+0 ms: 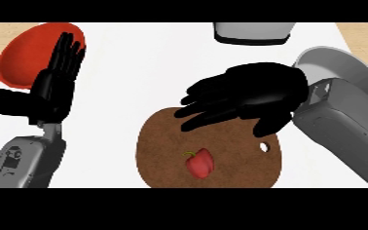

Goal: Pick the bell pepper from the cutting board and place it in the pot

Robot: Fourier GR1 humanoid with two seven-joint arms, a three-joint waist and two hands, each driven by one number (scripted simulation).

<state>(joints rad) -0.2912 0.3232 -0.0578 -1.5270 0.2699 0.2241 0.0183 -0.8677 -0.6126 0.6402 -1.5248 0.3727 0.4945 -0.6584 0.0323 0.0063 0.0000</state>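
A small red bell pepper (200,163) with a green stem lies on the round brown cutting board (161,146), near the board's front middle. My right hand (248,95) hovers over the board's far edge, palm down, fingers spread and pointing left, open with nothing in it. It is well behind the pepper and does not touch it. A grey object (253,32) stands at the far edge of the white counter, right of middle, cut off by the view's top. At the left my left hand (57,80) rests open, fingers up.
A red plate (25,53) lies at the far left, partly behind my left hand. The grey pot sits at the right edge, behind my right forearm. Wooden surfaces show at both far corners.
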